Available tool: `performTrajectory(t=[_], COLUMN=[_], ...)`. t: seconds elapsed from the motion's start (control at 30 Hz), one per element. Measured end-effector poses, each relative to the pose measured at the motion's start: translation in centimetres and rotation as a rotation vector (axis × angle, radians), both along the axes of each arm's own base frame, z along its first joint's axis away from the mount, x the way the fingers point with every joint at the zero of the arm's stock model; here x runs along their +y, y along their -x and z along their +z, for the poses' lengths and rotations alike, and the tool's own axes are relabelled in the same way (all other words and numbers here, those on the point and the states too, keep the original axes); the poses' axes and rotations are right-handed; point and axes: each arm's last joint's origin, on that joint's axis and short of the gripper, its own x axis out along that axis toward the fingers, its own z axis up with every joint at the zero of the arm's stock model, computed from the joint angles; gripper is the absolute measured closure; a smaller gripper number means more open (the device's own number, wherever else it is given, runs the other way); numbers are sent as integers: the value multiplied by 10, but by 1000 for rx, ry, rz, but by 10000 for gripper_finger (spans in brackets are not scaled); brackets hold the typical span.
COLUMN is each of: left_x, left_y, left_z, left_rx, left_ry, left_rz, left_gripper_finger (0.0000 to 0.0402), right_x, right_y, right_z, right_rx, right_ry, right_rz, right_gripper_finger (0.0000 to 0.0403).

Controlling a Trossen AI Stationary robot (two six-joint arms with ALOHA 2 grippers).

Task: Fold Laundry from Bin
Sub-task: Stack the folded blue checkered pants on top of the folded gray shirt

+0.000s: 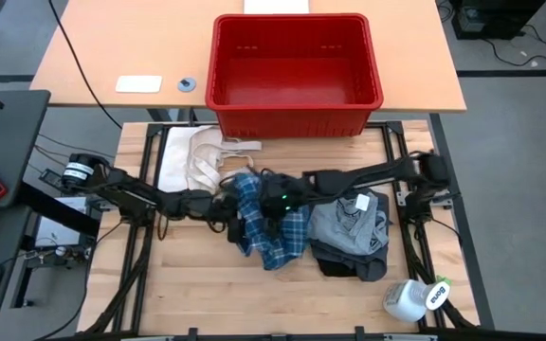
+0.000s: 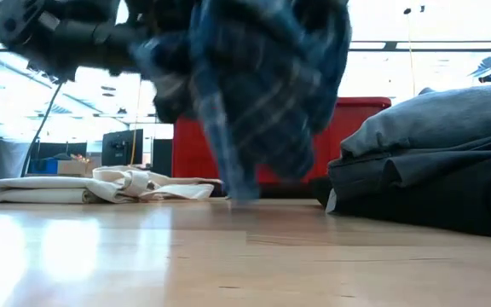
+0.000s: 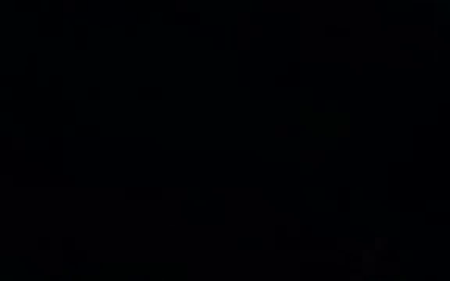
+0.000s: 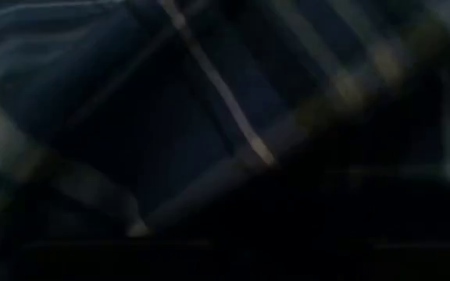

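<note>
While both arms meet at mid-table, you have the plaid shirt (image 1: pixel 271 223) bunched between them and raised off the wood, its lowest tip just brushing the table (image 1: pixel 197 298) in the low view. Your left gripper (image 1: pixel 224 208) reaches in from the left to the shirt's edge; you cannot tell how its fingers stand, as its wrist view is black. Your right gripper (image 1: pixel 275 201) sits over the shirt's top; its wrist view is filled with plaid cloth, and the fingers grip it. Right of the shirt lies a light grey garment (image 1: pixel 347 223) stacked on a dark garment (image 1: pixel 354 260). Your bin (image 1: pixel 294 74) stands behind, on the far table. A cream cloth (image 1: pixel 202 156) lies at the left, a white bottle (image 1: pixel 415 298) near the front right corner.
</note>
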Motion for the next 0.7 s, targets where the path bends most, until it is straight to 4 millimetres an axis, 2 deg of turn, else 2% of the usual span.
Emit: performTrajectory(t=[0.2,0.37,0.53,0.7], left_x=[6,23,36,37], left_y=[-37,-72,-117,-164], left_z=[54,93,106,113], left_rx=[-21,-41,-90,-155], left_ry=[-176,-319,-307,-322], left_rz=[-27,-50,-138,-205], left_gripper_finger=[13,13,13,13], right_x=[-1,5,11,15], right_y=[39,77,123,162], right_z=[53,87,115,130], right_rx=[-17,-11,25,79], right_ry=[-27,-18,-39,-80], right_rz=[-59,-161,-255,-293], right_gripper_finger=[343,343,343,343])
